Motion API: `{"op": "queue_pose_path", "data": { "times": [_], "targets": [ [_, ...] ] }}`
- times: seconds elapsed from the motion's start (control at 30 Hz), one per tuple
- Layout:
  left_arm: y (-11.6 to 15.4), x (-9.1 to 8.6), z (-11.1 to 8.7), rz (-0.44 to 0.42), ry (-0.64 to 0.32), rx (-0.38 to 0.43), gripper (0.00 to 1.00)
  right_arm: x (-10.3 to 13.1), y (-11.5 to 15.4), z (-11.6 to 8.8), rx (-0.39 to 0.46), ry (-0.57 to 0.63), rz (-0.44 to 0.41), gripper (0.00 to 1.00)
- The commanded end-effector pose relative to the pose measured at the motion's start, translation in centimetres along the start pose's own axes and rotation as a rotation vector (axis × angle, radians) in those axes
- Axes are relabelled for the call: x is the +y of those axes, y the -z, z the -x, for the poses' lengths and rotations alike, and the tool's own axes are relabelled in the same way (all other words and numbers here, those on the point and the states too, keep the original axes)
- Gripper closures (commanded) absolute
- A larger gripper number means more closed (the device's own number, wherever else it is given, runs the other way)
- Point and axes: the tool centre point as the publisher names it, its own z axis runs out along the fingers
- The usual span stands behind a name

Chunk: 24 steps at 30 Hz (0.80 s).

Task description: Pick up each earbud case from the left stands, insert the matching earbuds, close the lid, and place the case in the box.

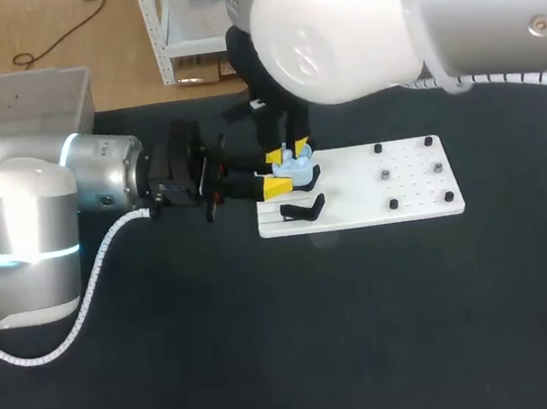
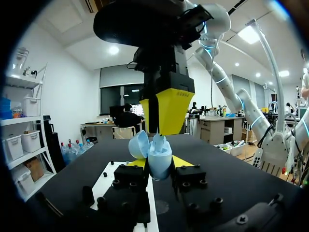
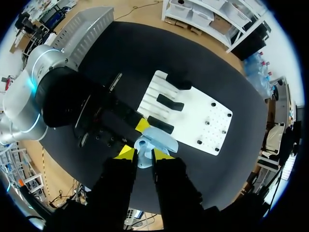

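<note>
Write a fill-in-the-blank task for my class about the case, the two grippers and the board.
1. The left gripper is shut on a light ____ earbud case.
2. The case's lid stands ____.
3. The right gripper hangs just ____ the case.
4. The board with the stands is ____.

Missing words: blue; open; above; white.

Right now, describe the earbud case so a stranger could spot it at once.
Find the white rectangular plastic board on the black table. At its left end, the left arm's yellow-tipped jaws hold a small pale-blue plastic earbud case. It is the only blue thing there, lid open, among black stands.
</note>
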Motion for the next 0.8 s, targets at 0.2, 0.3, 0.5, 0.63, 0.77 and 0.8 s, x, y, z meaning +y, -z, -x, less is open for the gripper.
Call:
{"op": "queue_pose_path", "data": {
  "times": [0.2,0.3,0.5,0.63,0.77,0.8],
  "targets": [
    [0.02,0.08,-0.02,-0.002,0.0,0.001,1.0,-0.03,-0.12,0.54,0.008,-0.003,0.007,1.0],
    [0.02,0.08,-0.02,-0.002,0.0,0.001,1.0,-0.15,-0.25,0.69,0.011,-0.006,0.008,1.0],
    [0.02,0.08,-0.02,-0.002,0.0,0.001,1.0,-0.18,-0.56,0.96,0.019,-0.006,0.01,1.0],
    [0.02,0.08,-0.02,-0.002,0.0,0.001,1.0,-0.24,-0.71,1.13,0.024,-0.007,0.011,1.0],
    [0.02,0.08,-0.02,-0.002,0.0,0.001,1.0,-0.3,-0.86,1.25,0.032,-0.008,0.013,1.0],
    [0.02,0.08,-0.02,-0.002,0.0,0.001,1.0,-0.3,-0.86,1.25,0.033,-0.008,0.014,1.0]
  ]
}}
